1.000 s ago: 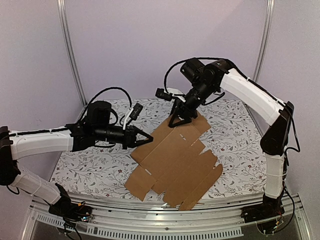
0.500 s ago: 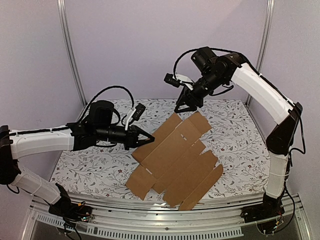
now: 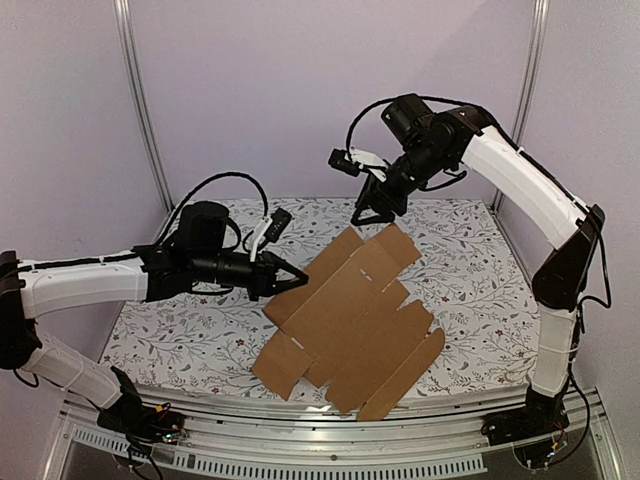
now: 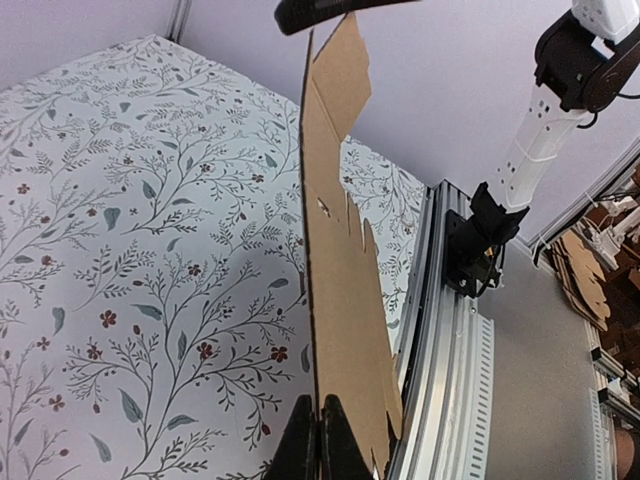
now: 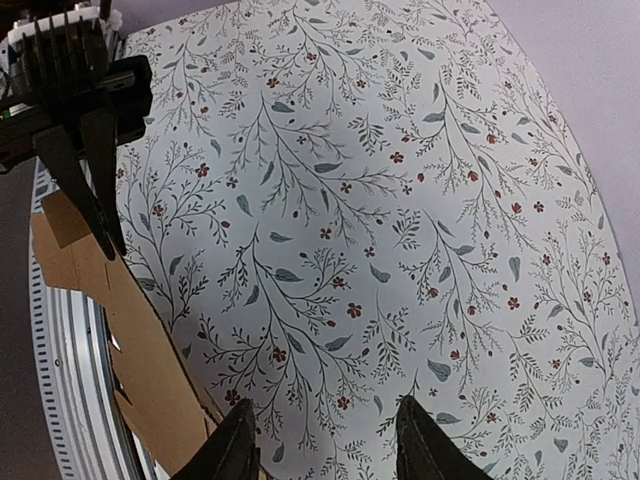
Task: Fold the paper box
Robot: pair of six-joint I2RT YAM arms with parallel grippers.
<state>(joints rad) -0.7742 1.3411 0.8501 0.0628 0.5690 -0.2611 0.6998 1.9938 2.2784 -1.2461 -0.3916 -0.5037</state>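
The paper box [image 3: 350, 315] is a flat brown die-cut cardboard sheet with tabs and slots. It is held up by its left edge above the middle of the floral table. My left gripper [image 3: 293, 279] is shut on that left edge. In the left wrist view the sheet [image 4: 340, 280] stands edge-on, running away from the closed fingertips [image 4: 320, 432]. My right gripper [image 3: 372, 214] is open and empty, hovering above the sheet's far edge without touching it. In the right wrist view its fingers [image 5: 237, 447] are spread over the tablecloth, with the sheet [image 5: 130, 340] at the lower left.
The floral tablecloth [image 3: 180, 340] covers the table. An aluminium rail [image 3: 300, 435] runs along the front edge. Two vertical posts [image 3: 140, 110] stand at the back corners against purple walls. A stack of spare cardboard [image 4: 585, 285] lies off the table.
My right gripper has lifted up and back off the sheet's far edge, mostly in the first half second. The left gripper and the sheet have barely moved.
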